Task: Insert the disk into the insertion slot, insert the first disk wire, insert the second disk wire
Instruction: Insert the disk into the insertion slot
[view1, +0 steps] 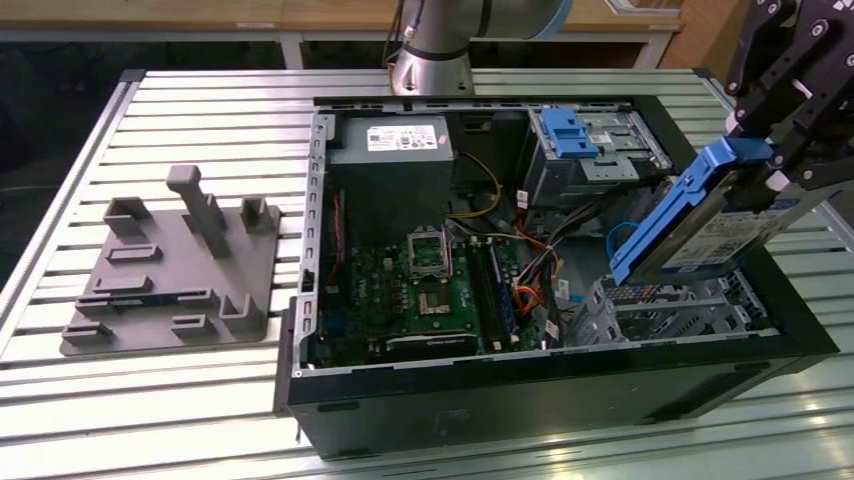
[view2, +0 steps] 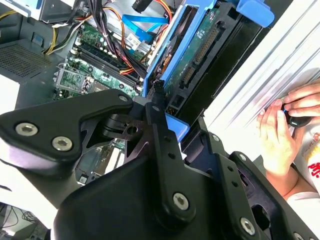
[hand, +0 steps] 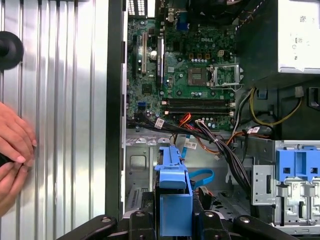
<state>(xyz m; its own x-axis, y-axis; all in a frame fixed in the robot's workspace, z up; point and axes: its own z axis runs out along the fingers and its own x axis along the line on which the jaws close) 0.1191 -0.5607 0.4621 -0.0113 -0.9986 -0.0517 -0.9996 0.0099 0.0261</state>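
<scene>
Disk (view1: 707, 225) in its blue carrier hangs tilted, lower end just over the insertion slot (view1: 681, 305), not seated, at the exterior view's right inside the open computer case (view1: 534, 380). Gripper (view1: 767, 165) pinches the disk's upper end, fingers pressed onto the carrier. Motherboard (view1: 427, 290) lies beside the slot. Grey fixture (view1: 174, 265) sits well apart on the slatted table (view1: 200, 95). In the first wrist view, a person's hands (hand: 12, 150) rest on the table beside the case.

Silver hard drive in blue plastic carrier (view1: 710, 228): steeply tilted, just above silver perforated sheet-metal cage (view1: 674, 306), not inserted.
</scene>
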